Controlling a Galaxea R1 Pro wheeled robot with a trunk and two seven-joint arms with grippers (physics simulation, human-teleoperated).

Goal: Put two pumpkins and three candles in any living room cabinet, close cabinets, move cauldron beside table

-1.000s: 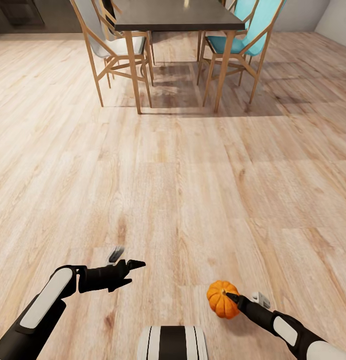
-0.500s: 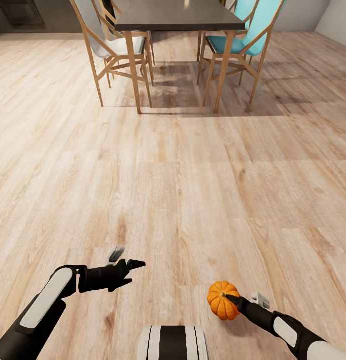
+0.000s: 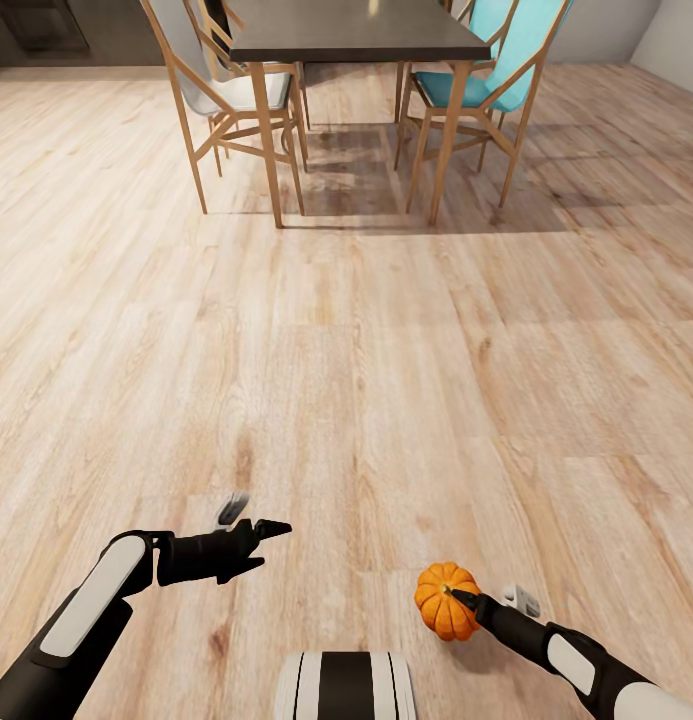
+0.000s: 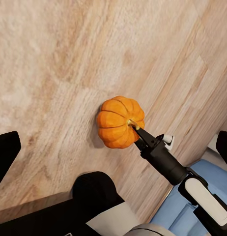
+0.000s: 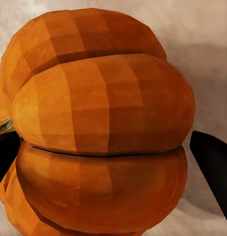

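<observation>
Clamping one orange pumpkin (image 3: 445,600), the right gripper (image 3: 458,598) is sitting at about five o'clock in the head view, its dark fingers closed against the fruit's ribbed sides above the plank floor (image 3: 386,380). From the right wrist camera the pumpkin (image 5: 99,128) is bulging between two black fingertips (image 5: 212,162), one at each edge, with a bit of stem showing beside one of them. Looking across from the left wrist camera, the same pumpkin (image 4: 119,122) is hanging at the tip of the right gripper (image 4: 135,132), over bare boards. Only one pumpkin is showing.

At about seven o'clock the left gripper (image 3: 269,535) is hovering over the floor with its two fingers spread apart, grasping nothing. Between the two arms, at six o'clock, the robot's own striped trunk (image 3: 346,686) is poking into view.

Far off at twelve o'clock one tall dark dining table (image 3: 356,35) is standing on wooden legs. At least four chairs are gathering round it: grey-seated chairs (image 3: 226,85) toward eleven o'clock and teal-seated chairs (image 3: 486,70) toward one o'clock. Their shadows are falling on the boards under the table. Between the grippers and that furniture the wooden floor is lying open.
</observation>
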